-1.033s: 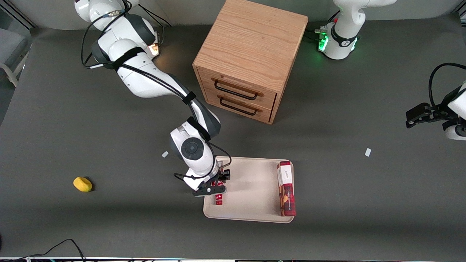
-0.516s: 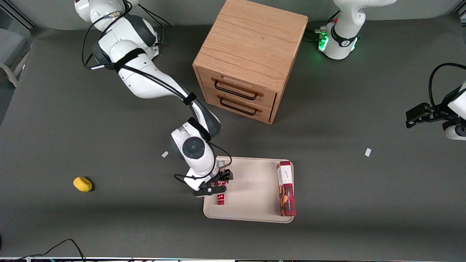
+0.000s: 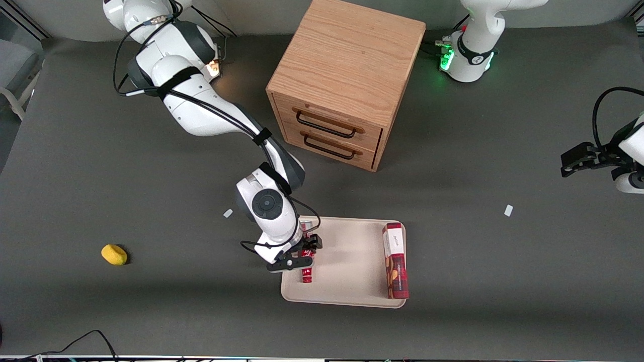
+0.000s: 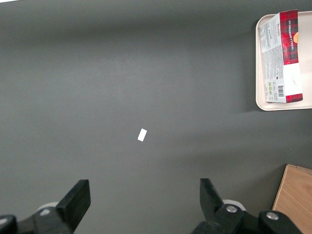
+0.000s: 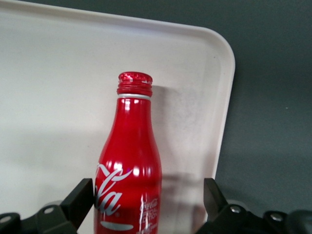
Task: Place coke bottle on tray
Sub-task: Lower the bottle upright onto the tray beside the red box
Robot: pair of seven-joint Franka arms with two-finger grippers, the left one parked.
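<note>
Since the earlier frames, the pincer (image 3: pixel 305 255) has hardly moved over the tray (image 3: pixel 347 286), and the coke bottle (image 3: pixel 306 274) is almost where it was. Both sit just below the middle of the front view. The bottle lies low over the tray's end nearest the working arm, close to the rounded corner; whether it rests on the tray surface or hangs just above it cannot be told. In the right wrist view the coke bottle (image 5: pixel 129 165) fills the gap between the two dark fingers (image 5: pixel 80 202), which stand apart at either side of its body with bare tray showing between finger and bottle on one side, so the pincer reads as opened wide around the bottle rather than clamping it. A red-and-white box (image 3: pixel 395 261) lies flat along the tray's end toward the parked arm, well apart from the bottle. On the grey bench (image 3: pixel 151 301) a yellow object (image 3: pixel 114 254) rests at the lower left of the front view, and a wooden drawer cabinet (image 3: pixel 347 80) stands at the upper centre, farther from the camera than the tray.
</note>
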